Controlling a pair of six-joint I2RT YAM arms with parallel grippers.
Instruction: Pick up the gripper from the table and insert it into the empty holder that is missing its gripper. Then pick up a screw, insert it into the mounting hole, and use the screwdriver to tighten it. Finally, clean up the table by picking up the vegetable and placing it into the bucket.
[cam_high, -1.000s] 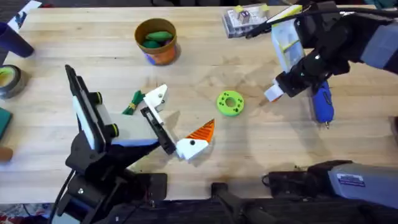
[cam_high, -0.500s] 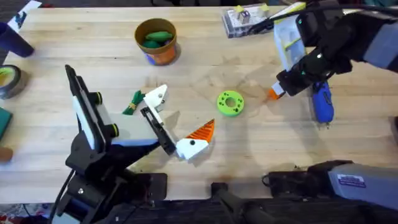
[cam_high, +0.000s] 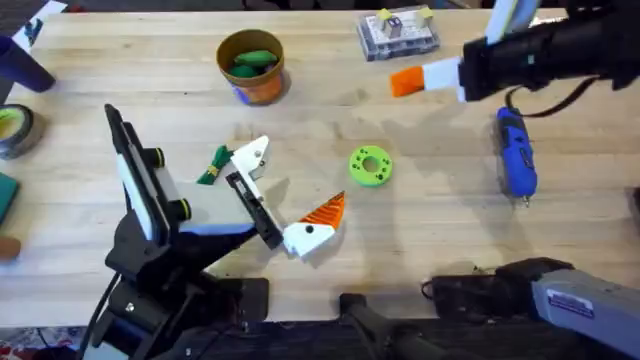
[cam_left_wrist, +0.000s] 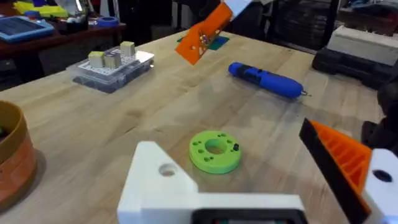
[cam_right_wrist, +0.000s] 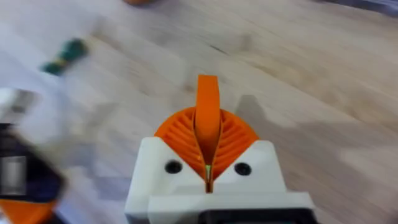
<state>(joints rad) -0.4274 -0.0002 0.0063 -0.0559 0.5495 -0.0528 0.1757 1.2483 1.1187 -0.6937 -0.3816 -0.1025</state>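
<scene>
The right pincer (cam_right_wrist: 208, 149) hung clear above the table, its pads pinched shut on the orange ribbed wedge-shaped finger. The wedge stuck out past its tips, I'd guess so it could be carried across and seated. The small bare white holder block (cam_high: 252, 154) lay well ahead of the pincer and lower. Its dark mounting hole (cam_left_wrist: 166, 169) faced up on the left pincer (cam_high: 280, 195), which was spread wide with nothing in it. The stubby blue electric screwdriver (cam_high: 516, 155) rested near the right pincer, back by its wrist. The dark green leafy toy (cam_high: 213, 165) lay just beyond the holder, and the orange-yellow bucket (cam_high: 252, 65) well apart.
</scene>
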